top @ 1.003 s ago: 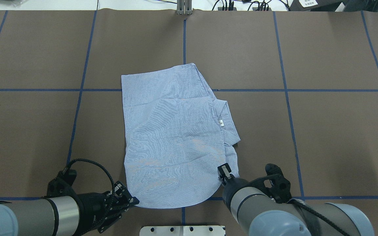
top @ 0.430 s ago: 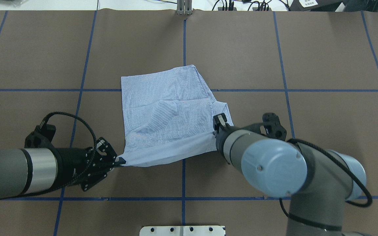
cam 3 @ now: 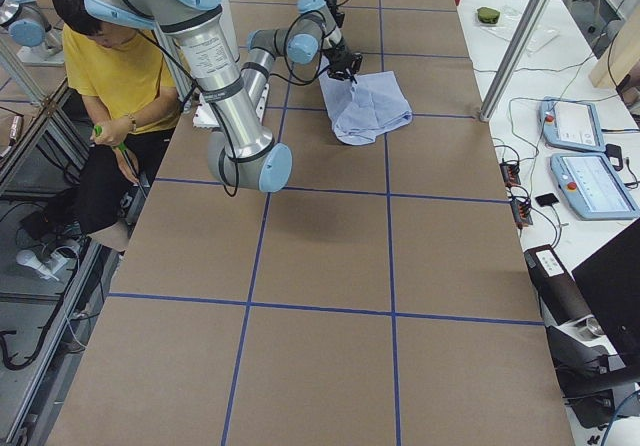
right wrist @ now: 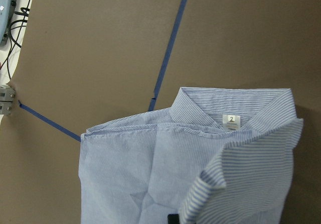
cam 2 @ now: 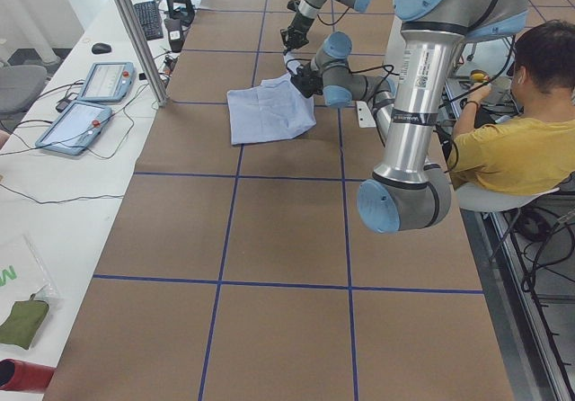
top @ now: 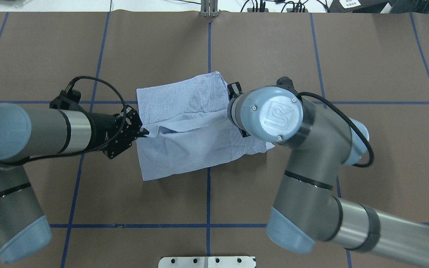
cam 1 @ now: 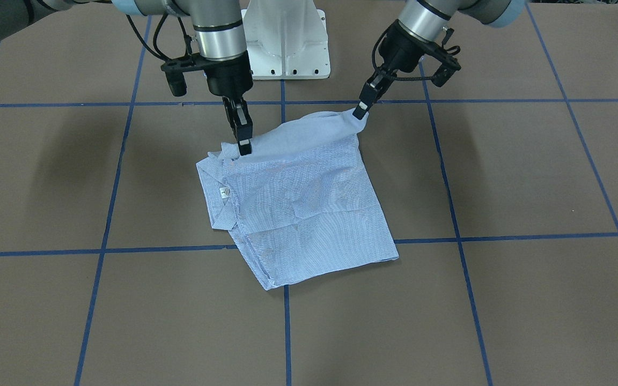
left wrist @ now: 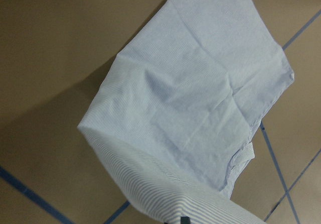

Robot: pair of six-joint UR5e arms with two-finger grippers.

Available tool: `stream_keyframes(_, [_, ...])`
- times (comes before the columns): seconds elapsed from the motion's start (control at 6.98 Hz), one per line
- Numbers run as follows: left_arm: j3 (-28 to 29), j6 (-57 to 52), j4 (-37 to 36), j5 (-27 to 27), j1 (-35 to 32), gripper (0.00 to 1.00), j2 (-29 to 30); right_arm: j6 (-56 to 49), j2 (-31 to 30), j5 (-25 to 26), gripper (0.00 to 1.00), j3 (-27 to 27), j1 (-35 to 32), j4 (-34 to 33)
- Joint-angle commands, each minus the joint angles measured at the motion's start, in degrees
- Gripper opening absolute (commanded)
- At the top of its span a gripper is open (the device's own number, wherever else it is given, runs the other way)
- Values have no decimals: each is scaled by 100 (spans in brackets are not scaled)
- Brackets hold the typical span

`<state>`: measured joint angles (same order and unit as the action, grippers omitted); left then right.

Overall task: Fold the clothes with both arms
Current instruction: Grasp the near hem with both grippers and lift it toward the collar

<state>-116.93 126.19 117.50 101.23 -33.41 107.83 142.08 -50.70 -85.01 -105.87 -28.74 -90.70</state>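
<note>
Both grippers have been carrying the shirt's (top: pixel 177 156) near hem up and away from the robot. A second ago that hem was already held up at the robot's side of the table (top: pixel 385 56). Now it is hanging in the air over the middle of the garment, and the visible shirt is looking much shorter.

The left gripper (cam 1: pixel 361 111) is clenching one corner of the raised hem, with the cloth bunching at its tips. The right gripper (cam 1: pixel 244 143) is pinching the other corner, just above the collar (cam 1: pixel 215 187). Between the two, the lifted edge is sagging in a shallow curve, with its paler underside showing.

Beneath it, the rest of the shirt is lying flat near the middle of the table, over a crossing of the blue tape lines (top: pixel 208 201). The collar is pointing toward the robot's right side, and a small white label (right wrist: pixel 230 118) is showing inside it.

The left arm (top: pixel 47 126) is reaching in low from its side. The right arm (top: pixel 311 149) is bending over the shirt's collar end and hiding part of it in the overhead view.

In the side views, a person (cam 2: pixel 521 140) in a yellow top is sitting behind the robot.
</note>
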Motion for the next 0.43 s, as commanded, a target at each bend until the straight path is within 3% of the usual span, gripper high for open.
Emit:
stream_keyframes(0.0, [939,-505,54,151,-647,0,509,-486,637,-454,0,1572,-569,867])
stream_keyframes(0.29, [1696,-936,124,151,-903,0,808,-558,1445,-552,0,2872,-747,1271])
